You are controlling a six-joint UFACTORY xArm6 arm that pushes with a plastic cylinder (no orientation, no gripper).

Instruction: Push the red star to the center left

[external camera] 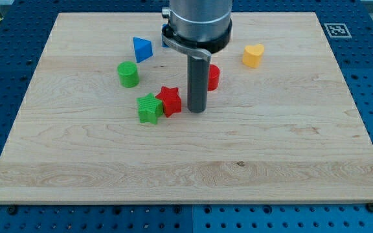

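One tip (197,110) sitting bare just right of red star (169,100), gripping nothing.
Pushing toward left edge; green star (149,108) is touching, blocking.

Rod (197,77) hides most of red block (214,77), shape unclear; blue block (165,43) behind arm barely visible.

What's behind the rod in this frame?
A red block shows partly at the rod's right edge; its shape and left part are covered. A blue piece peeks out beside the arm's housing, mostly hidden. My tip sits just right of the red star.
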